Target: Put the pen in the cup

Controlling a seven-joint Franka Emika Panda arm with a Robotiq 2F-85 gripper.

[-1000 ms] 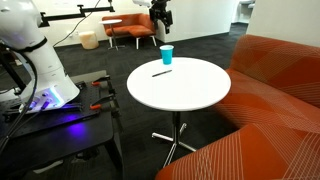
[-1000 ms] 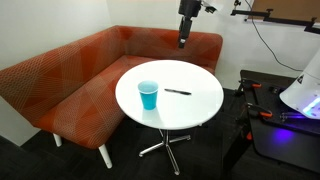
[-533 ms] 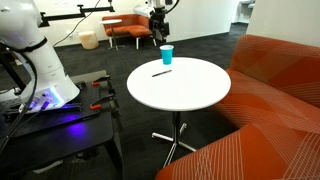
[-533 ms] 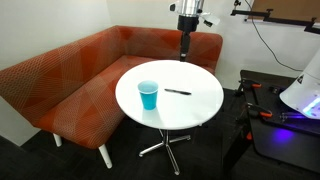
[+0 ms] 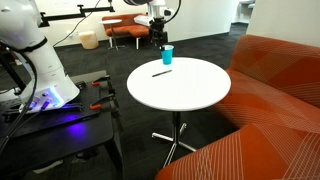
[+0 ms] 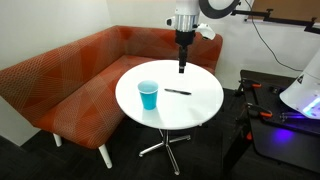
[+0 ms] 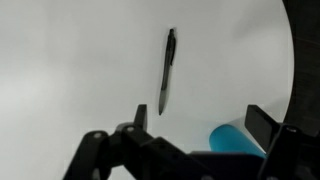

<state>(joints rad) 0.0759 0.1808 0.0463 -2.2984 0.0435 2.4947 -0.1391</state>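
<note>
Pen (image 6: 178, 92) flat on table (image 6: 200, 108), untouched, beneath the end effector (image 6: 181, 69)

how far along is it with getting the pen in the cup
Done: nothing yet. The pen lies flat on the white table, apart from the upright blue cup. In hand: the gripper hovers open and empty above the table near the pen, which shows below it in the wrist view. Left: lower onto the pen, grip it, carry it to the cup and drop it in.
</note>
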